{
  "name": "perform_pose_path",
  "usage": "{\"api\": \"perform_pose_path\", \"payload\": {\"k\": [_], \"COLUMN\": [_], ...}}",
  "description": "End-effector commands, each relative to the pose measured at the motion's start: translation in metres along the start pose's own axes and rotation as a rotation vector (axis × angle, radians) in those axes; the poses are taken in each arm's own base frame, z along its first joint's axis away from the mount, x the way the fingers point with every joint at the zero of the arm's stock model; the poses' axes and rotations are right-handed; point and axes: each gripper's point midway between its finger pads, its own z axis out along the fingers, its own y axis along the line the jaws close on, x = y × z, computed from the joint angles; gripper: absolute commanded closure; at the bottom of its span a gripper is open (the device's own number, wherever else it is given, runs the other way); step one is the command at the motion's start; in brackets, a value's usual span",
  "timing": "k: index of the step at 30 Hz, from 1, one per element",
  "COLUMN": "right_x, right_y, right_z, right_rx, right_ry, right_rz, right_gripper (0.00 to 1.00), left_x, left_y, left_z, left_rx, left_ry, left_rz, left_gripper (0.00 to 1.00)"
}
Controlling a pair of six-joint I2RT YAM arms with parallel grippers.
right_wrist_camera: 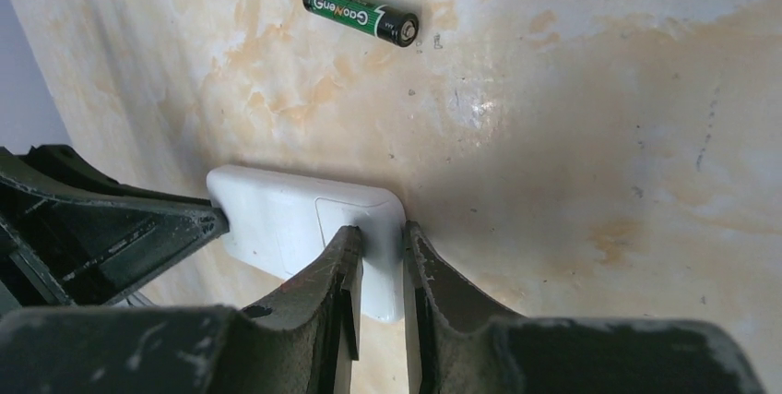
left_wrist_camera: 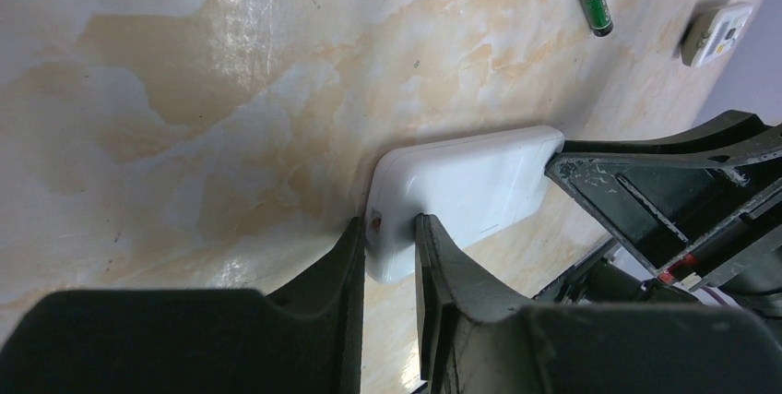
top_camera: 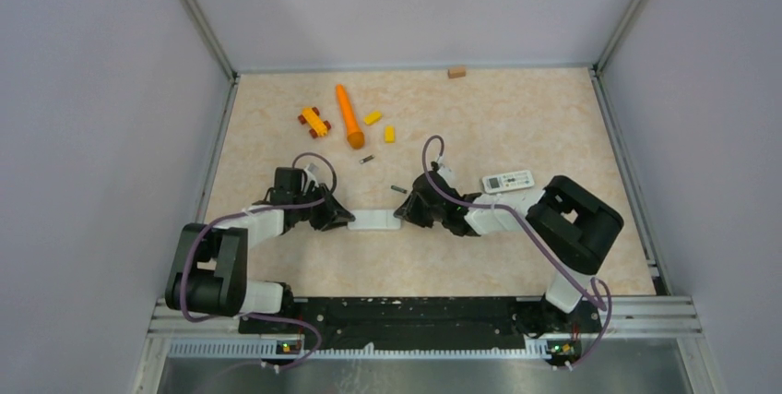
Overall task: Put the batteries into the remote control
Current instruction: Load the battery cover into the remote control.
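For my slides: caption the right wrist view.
Right gripper clamps one end of the white remote; a green battery lies beyond.

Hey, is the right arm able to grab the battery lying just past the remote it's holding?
Probably not yet. The right fingers are shut on the remote, so they're busy. The battery lies close by on bare table with nothing over it, so once freed the arm likely reaches it.

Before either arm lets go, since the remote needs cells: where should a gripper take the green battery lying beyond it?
Probably mid-body, from straight above, closing across its width: the green battery lies flat, a slim cylinder that could roll, with nothing crowding it.
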Motion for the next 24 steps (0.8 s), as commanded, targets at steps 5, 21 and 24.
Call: {"api": "perform_pose_path", "payload": {"k": [5, 21, 24], "right_x": [0.078, 0.103, 0.085], "right_y": [0.048, 0.048, 0.044], "right_z": [0.02, -0.004, -0.014], "right_rx": [-0.115, -0.049, -0.036], "right_ry": [0.185, 0.186, 0.104], "right_rz": [0.195, 0.201, 0.168], "right_gripper": [0.91, 1.0, 1.0], "left_x": [0.039, 0.012, 0.006], "left_y": [-0.006, -0.008, -0.002], "left_z": [0.013, 0.012, 0.01], "left_rx": [0.068, 0.015, -0.027], "left_ry": [0.104, -0.013, -0.049], "left_rz": [-0.047, -0.024, -0.013], "left_gripper": [0.89, 0.91, 0.85]}}
